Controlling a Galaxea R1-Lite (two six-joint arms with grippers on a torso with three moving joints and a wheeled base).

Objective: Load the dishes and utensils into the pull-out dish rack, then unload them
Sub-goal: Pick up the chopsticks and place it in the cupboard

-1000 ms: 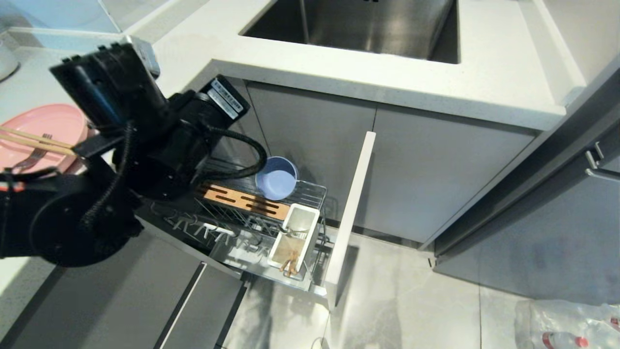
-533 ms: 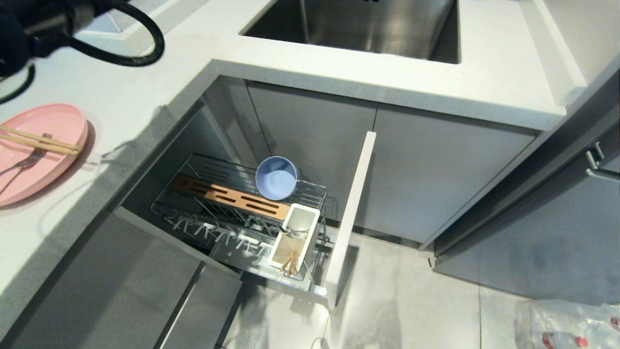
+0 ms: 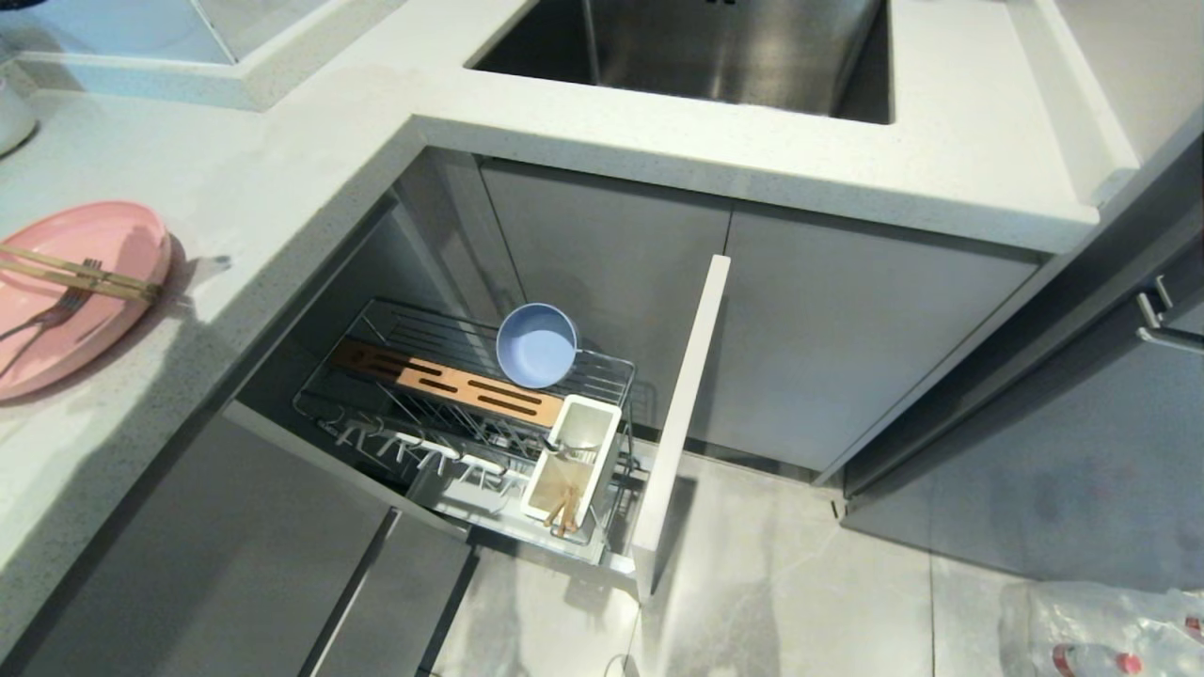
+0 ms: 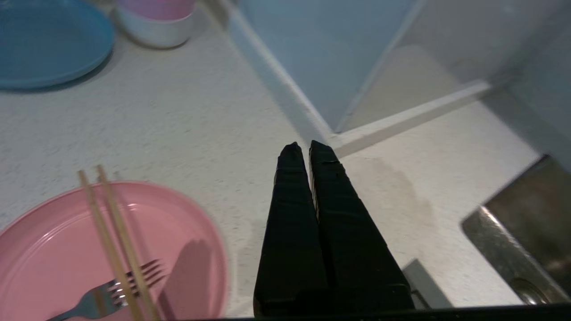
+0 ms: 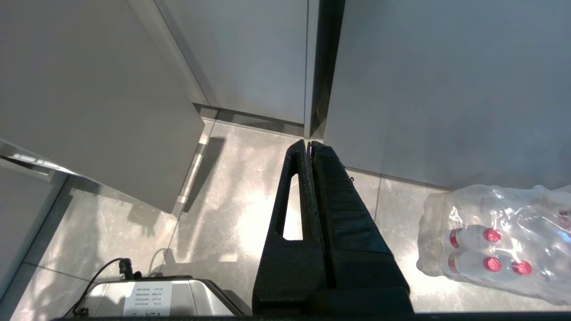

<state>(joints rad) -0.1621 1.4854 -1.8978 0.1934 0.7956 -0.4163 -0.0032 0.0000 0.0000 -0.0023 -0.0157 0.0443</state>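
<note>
Left arm gone from head view since a second ago. Left claw [image 4: 308, 149] pinched shut, empty, above desk [image 4: 200, 125] beside pink plate [image 3: 71, 291]. Chopsticks [image 3: 80, 273] and fork [image 3: 47, 315] lie on plate. Blue-grey bowl [image 3: 536, 346] stands tilted in pulled-out dish rack [image 3: 470, 404], near white utensil cup [image 3: 572, 461]. Right claw [image 5: 308, 145] closed, empty, over floor [image 5: 223, 200].

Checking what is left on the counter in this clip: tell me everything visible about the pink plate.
The pink plate is round, flat and shallow with a low raised rim, matte and plastic-looking. It lies flat on the white speckled counter, partly cut off in both views. A pair of wooden chopsticks lies across it, over the tines of a silver fork. Nothing grips it.
</note>
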